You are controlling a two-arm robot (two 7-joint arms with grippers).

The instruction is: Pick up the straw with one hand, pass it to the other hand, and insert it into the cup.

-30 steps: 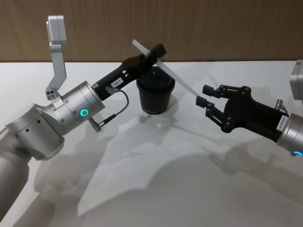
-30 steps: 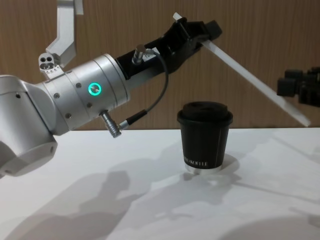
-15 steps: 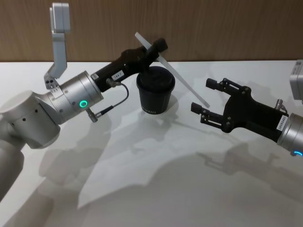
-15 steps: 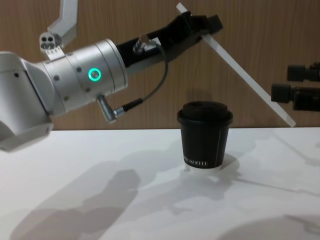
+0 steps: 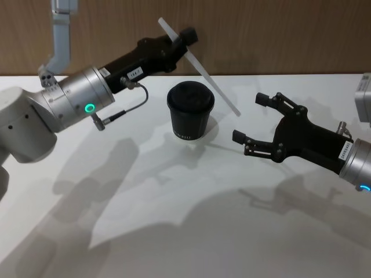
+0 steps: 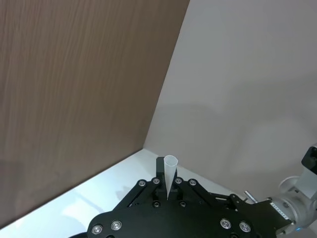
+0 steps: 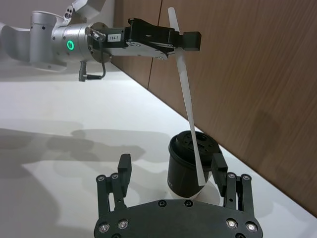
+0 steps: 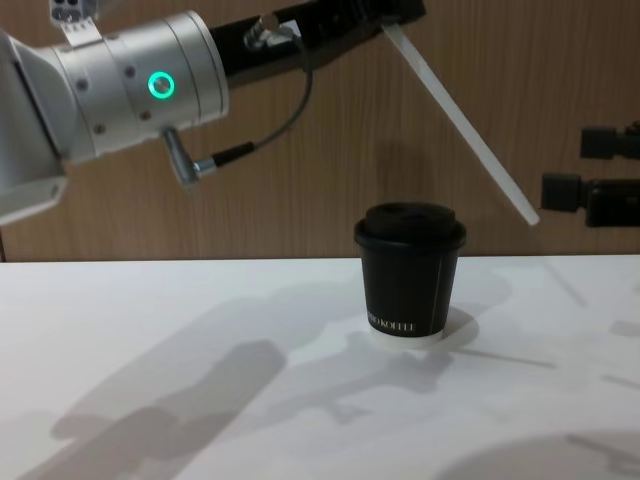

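The white straw [image 5: 208,78] slants down to the right, gripped near its upper end by my left gripper [image 5: 184,37], which is shut on it above and behind the cup. The straw's lower tip hangs free in the air, right of the black lidded cup [image 5: 191,110] and a little above lid height in the chest view. My right gripper [image 5: 250,117] stands open to the right of the cup, near that tip but apart from it. The left wrist view looks down the straw [image 6: 170,171] between the fingers. The right wrist view shows straw [image 7: 185,99] before cup [image 7: 181,168].
The cup stands upright on a white table [image 5: 185,220] in front of a wooden wall [image 5: 278,35]. Wide bare table surface lies in front of both arms, crossed by their shadows.
My left arm has risen and drawn back left, lifting the straw and pulling its lower tip away from the right gripper. The right gripper's fingers have spread wider.
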